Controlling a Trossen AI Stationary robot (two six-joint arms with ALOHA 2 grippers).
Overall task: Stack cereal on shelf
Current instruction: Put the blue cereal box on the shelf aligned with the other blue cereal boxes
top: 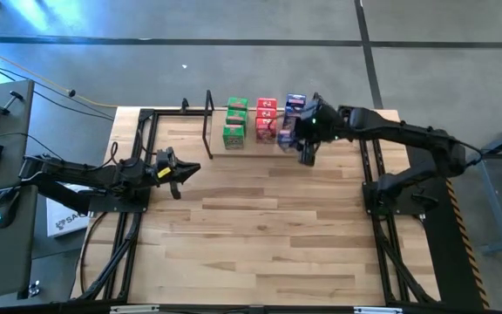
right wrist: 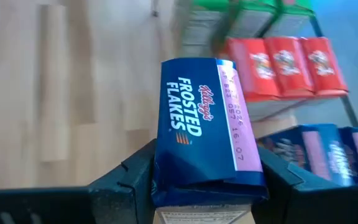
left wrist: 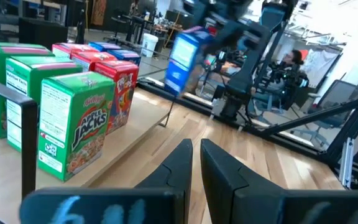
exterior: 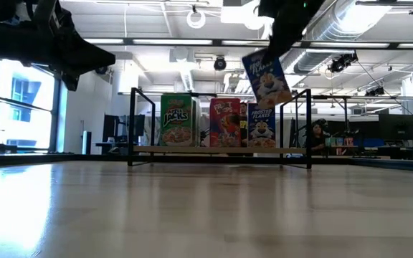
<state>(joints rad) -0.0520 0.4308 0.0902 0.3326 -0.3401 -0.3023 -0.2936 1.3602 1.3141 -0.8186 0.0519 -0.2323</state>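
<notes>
A light wooden table (top: 260, 227) carries a low shelf (exterior: 221, 150) with thin black end frames along its far edge. Beyond it lies an open workroom with ceiling ducts and desks, and a person (left wrist: 289, 62) sits at the far side. On the shelf, green boxes (top: 234, 122), red boxes (top: 266, 119) and blue boxes (right wrist: 328, 152) stand in rows side by side. The right arm reaches in from the table's right side, and its right claw (top: 308, 131) holds a blue Frosted Flakes box (exterior: 267, 77) tilted in the air above the blue row, clear of the board. The left claw (top: 184, 170) hovers over the table's left part, well apart from the shelf, its fingers pressed together and empty.
</notes>
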